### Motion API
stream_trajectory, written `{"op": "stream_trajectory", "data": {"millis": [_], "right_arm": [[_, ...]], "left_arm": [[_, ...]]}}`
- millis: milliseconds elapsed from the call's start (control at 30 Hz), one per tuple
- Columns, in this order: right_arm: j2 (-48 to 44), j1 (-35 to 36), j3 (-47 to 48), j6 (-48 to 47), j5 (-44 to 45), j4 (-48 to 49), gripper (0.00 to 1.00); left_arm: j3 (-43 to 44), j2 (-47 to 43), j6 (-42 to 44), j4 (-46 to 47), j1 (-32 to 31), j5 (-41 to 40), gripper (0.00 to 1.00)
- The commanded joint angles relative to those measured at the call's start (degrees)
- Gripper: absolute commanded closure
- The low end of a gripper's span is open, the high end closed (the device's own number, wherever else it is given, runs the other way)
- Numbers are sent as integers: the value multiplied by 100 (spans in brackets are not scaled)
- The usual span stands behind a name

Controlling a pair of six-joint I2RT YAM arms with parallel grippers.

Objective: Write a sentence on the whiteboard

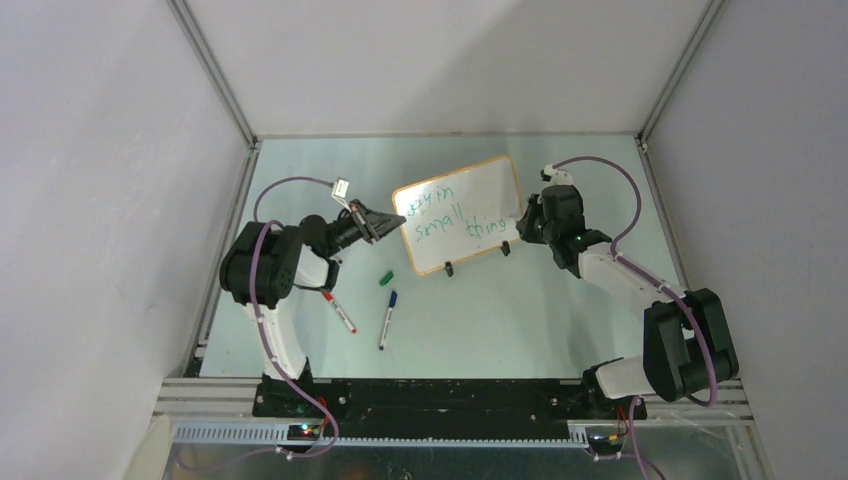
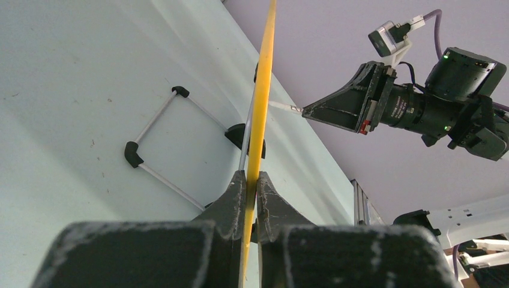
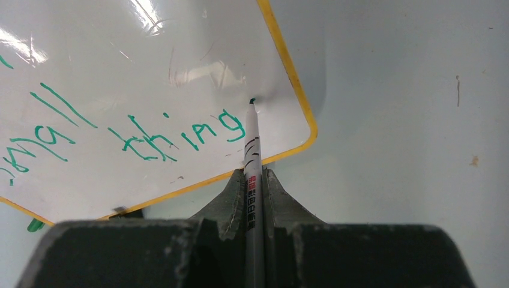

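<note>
The whiteboard stands tilted on two black clip feet mid-table, orange frame around it. Green writing, the sentence, covers it in three lines; the right wrist view reads "thing" at the lower right. My left gripper is shut on the board's left edge, seen as a yellow strip between its jaws. My right gripper is shut on a grey marker, whose green tip meets the board just right of the final "g".
On the table in front of the board lie a red-capped marker, a blue-capped marker and a green cap. A wire stand props the board from behind. Enclosure walls close in left, right and back.
</note>
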Motion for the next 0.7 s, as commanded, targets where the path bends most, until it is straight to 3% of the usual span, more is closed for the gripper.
{"op": "stream_trajectory", "data": {"millis": [0,667], "right_arm": [[9,23,221,11,-185,154,100],[-117,131,59,-101,69,-35,100]], "left_arm": [[-39,-250,56,275,-20,123,100],[-39,-248,56,275,-13,124,100]]}}
